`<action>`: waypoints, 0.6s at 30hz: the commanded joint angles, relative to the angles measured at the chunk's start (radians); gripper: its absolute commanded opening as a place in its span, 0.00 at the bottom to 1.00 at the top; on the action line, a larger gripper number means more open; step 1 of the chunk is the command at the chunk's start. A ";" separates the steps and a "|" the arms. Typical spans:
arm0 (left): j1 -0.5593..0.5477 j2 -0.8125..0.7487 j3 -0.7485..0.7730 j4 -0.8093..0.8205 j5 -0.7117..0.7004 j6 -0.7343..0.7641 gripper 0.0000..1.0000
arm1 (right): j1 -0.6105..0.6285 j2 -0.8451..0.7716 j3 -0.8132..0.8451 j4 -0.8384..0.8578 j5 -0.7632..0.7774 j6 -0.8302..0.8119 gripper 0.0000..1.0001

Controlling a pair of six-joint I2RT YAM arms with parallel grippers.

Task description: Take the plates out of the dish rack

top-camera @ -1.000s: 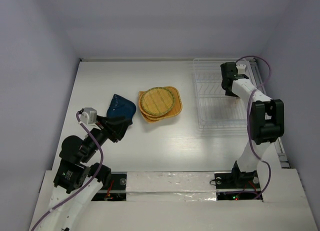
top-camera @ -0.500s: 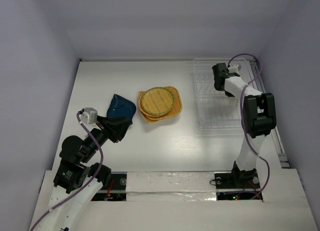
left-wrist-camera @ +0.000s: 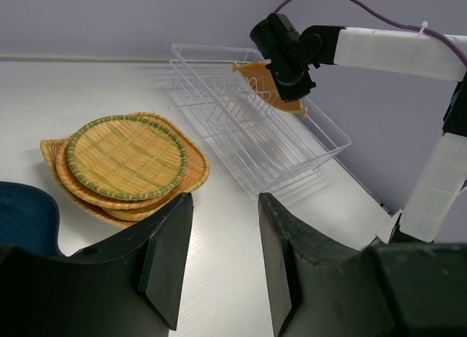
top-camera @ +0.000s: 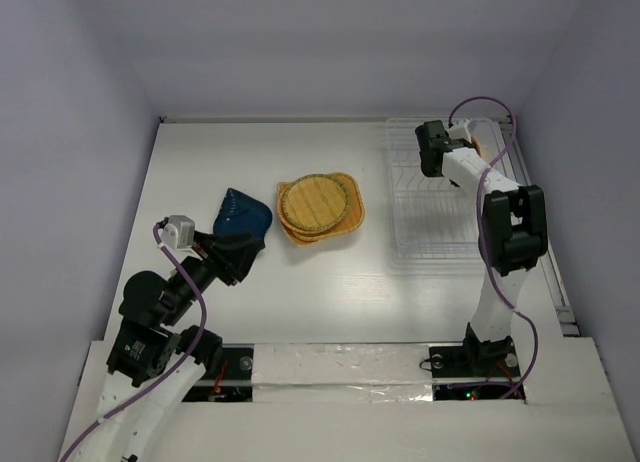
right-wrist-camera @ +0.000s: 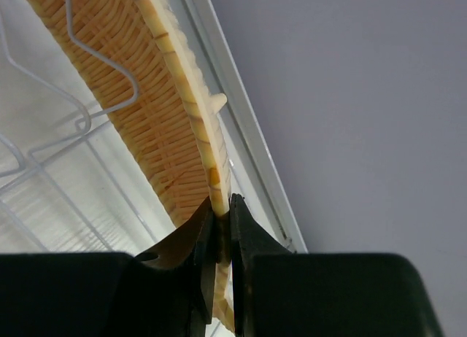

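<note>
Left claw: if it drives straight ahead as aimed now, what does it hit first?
The left claw is open. It would probably meet bare table first, in the gap between the plate stack and the rack. Further on lies the rack's near wire side. Depth is unclear.

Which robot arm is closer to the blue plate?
Left. The left end effector sits just beside the blue plate; the right end effector is far off at the dish rack, gripping an orange plate.

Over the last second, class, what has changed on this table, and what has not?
The right gripper swung left and toward the far end of the dish rack, shut on the rim of a woven plate standing there. The left gripper, open, the blue plate and the stack of woven plates stayed put.
</note>
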 commanded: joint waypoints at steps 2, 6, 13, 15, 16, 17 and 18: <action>-0.005 -0.002 0.005 0.033 -0.006 -0.003 0.38 | 0.023 -0.021 0.053 0.004 0.234 -0.003 0.00; -0.005 -0.004 0.005 0.035 -0.007 -0.005 0.38 | 0.023 -0.036 0.069 -0.005 0.237 0.025 0.00; -0.005 0.003 0.005 0.033 -0.009 -0.006 0.38 | 0.035 -0.062 0.059 0.151 0.275 -0.111 0.00; -0.005 0.003 0.002 0.035 -0.010 -0.006 0.38 | 0.044 -0.041 0.049 0.203 0.306 -0.144 0.00; -0.005 0.004 0.002 0.035 -0.013 -0.008 0.38 | 0.045 -0.030 0.051 0.208 0.317 -0.180 0.00; -0.005 0.006 0.002 0.035 -0.013 -0.008 0.38 | 0.045 -0.018 0.056 0.222 0.344 -0.191 0.00; -0.005 0.006 0.002 0.036 -0.012 -0.008 0.38 | 0.057 0.008 0.054 0.232 0.364 -0.210 0.00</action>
